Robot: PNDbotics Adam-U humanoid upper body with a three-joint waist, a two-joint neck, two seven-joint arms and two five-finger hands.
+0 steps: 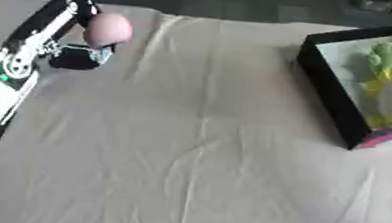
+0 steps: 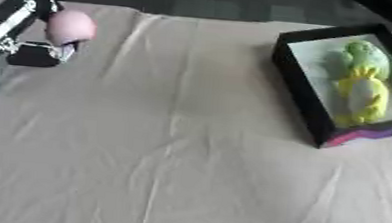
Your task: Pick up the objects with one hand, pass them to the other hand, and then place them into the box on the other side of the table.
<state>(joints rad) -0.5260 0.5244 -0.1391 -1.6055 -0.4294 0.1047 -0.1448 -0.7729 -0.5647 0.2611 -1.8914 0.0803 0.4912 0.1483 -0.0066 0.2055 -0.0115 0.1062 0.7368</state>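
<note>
My left arm comes in along the left edge and ends in my left hand (image 1: 74,7) at the table's far left corner. A round pink object (image 1: 107,29) sits in that hand, held above the cloth, with a dark shadow (image 1: 73,60) under it. The fingers are partly hidden behind the object. At the far right stands a black box (image 1: 324,88), tilted in the picture, with a green object (image 2: 366,52) and a yellow-and-white object (image 2: 361,99) lying inside. My right hand shows in neither view.
A beige wrinkled cloth (image 1: 196,148) covers the whole table. A purple-pink patch (image 2: 364,134) shows on the box's near wall. Beyond the far edge lies a dark floor.
</note>
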